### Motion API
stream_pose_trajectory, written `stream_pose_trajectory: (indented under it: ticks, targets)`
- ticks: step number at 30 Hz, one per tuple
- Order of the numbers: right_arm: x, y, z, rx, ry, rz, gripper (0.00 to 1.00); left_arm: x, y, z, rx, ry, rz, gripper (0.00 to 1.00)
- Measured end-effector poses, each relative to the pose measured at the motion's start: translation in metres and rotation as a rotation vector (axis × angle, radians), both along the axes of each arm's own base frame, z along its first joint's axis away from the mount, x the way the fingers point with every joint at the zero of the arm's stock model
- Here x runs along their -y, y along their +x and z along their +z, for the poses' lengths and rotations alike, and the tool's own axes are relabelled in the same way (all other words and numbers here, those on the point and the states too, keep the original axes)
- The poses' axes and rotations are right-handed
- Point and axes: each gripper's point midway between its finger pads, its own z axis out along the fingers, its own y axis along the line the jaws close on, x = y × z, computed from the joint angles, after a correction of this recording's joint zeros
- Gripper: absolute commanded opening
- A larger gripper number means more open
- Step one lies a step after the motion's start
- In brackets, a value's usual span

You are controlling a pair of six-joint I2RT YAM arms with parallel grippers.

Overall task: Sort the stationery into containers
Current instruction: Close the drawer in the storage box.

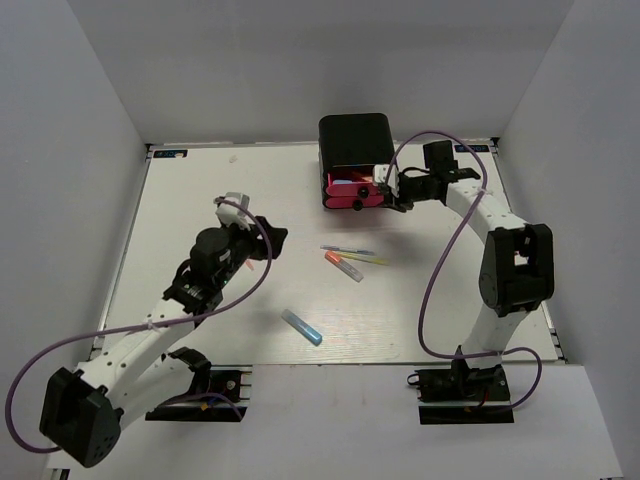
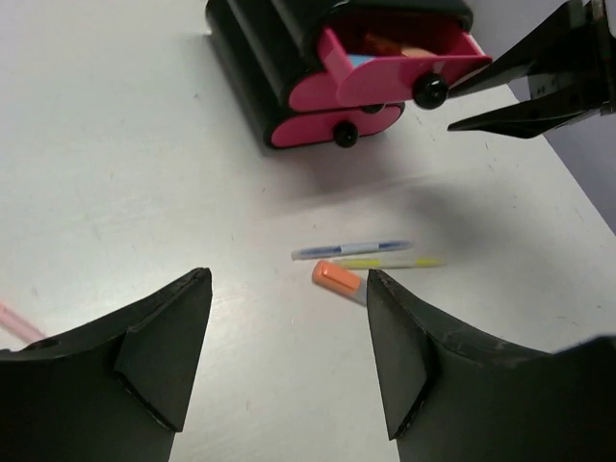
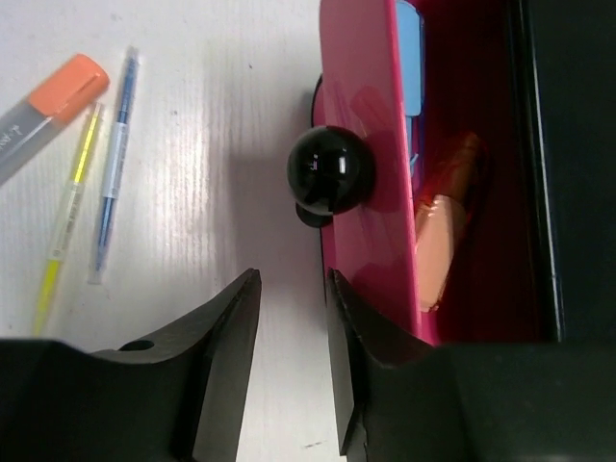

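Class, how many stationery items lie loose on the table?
4 for sure: blue marker near the front; orange-grey marker, yellow pen, bluish pen clustered mid-table. A pinkish sliver, mostly cut off, may be a fifth.

The scene is lit brightly and evenly from overhead. A soft shadow is cast on the white counter (image 3: 221,77) just ahead of the right gripper (image 3: 292,284), where glare is caught on the black knob (image 3: 330,168) and the pink drawer front (image 3: 361,106). The left gripper (image 2: 287,289) is rendered slightly blurred up close.
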Motion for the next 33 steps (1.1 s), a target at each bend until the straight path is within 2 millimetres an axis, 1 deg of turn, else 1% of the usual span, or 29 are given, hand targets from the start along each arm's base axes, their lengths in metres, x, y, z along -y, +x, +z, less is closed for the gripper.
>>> stream_pose_trajectory:
  ticks: [4,6,8,10,14,17,18,24,26,27,28,33]
  targets:
    - [0.001,0.008,-0.002,0.011,-0.015,-0.02,0.46,-0.014,-0.015,-0.016,-0.044,-0.045,0.05,0.75]
    - [0.0,0.012,-0.001,0.014,-0.017,-0.027,0.46,-0.016,-0.018,-0.019,-0.054,-0.066,0.064,0.75]
    - [-0.001,0.016,0.0,0.022,-0.014,-0.033,0.49,-0.019,-0.02,-0.022,-0.066,-0.082,0.08,0.75]
    - [-0.001,0.017,0.001,0.026,-0.01,-0.036,0.49,-0.02,-0.021,-0.024,-0.074,-0.088,0.089,0.75]
    - [-0.003,0.021,0.005,0.022,0.0,-0.041,0.52,-0.021,-0.021,-0.025,-0.084,-0.097,0.096,0.75]
    - [-0.005,0.026,0.007,0.026,0.008,-0.041,0.52,-0.021,-0.021,-0.025,-0.086,-0.1,0.097,0.75]
    - [-0.006,0.028,0.008,0.026,0.011,-0.04,0.54,-0.02,-0.021,-0.025,-0.087,-0.102,0.097,0.75]
    - [-0.01,0.034,0.008,0.017,0.021,-0.042,0.57,-0.021,-0.022,-0.028,-0.098,-0.099,0.099,0.75]
    - [-0.011,0.037,0.01,0.019,0.025,-0.042,0.63,-0.021,-0.022,-0.029,-0.104,-0.097,0.099,0.75]
    - [-0.012,0.038,0.01,0.017,0.027,-0.043,0.64,-0.021,-0.022,-0.03,-0.107,-0.098,0.101,0.75]
    - [-0.012,0.04,0.01,0.021,0.029,-0.044,0.69,-0.022,-0.022,-0.03,-0.109,-0.099,0.104,0.75]
    - [-0.014,0.04,0.009,0.006,0.041,-0.049,0.69,-0.023,-0.023,-0.029,-0.11,-0.11,0.113,0.77]
